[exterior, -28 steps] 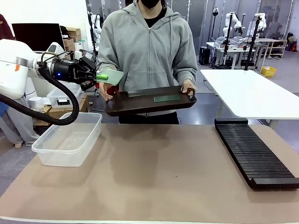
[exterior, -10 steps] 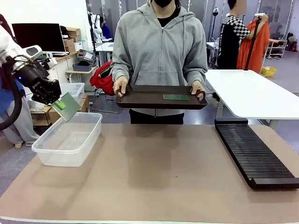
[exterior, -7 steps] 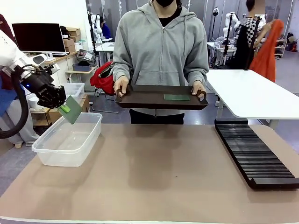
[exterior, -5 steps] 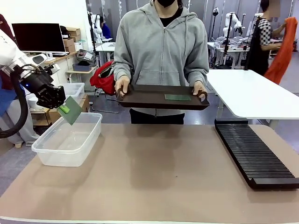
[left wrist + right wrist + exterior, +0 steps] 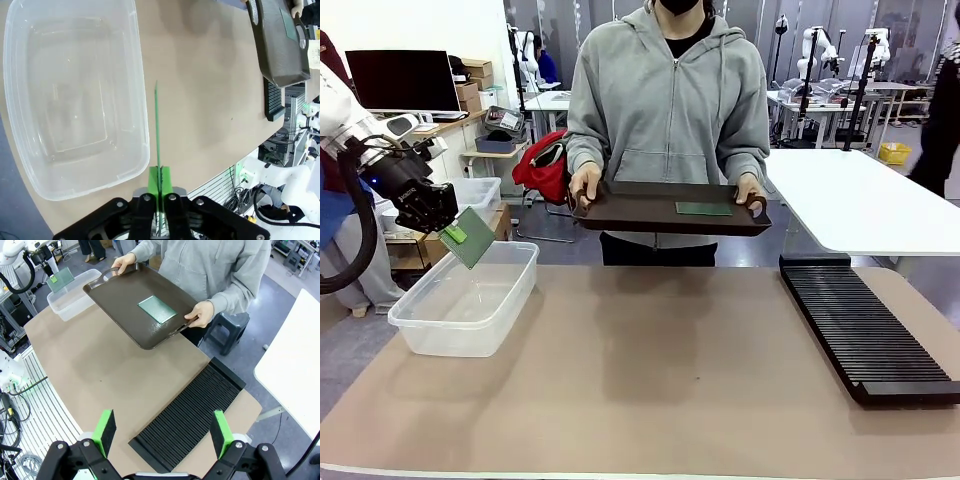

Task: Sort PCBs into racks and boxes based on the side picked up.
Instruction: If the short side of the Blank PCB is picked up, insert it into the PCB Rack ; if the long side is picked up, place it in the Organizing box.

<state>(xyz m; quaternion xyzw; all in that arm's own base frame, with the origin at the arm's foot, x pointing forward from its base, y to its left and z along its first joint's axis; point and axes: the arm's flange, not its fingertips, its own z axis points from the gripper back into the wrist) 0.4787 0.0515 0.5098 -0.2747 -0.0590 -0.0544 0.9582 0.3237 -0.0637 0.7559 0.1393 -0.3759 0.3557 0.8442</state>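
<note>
Two PCBs (image 5: 475, 240) (image 5: 704, 208), one rack (image 5: 865, 330), one tub (image 5: 450, 335), one tray (image 5: 660, 222).

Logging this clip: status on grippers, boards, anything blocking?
Left gripper shut on a board, tilted over the tub rim. Right gripper open above the rack. Second board on person's tray. Nothing blocking.

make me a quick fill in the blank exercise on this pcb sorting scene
1. The left gripper is shut on a ___, close to the clear tub.
2. The other PCB lies on the dark brown ___ that the person holds.
3. The right gripper, pointed toward the black rack, is ___.
Missing words: PCB; tray; open.
</note>
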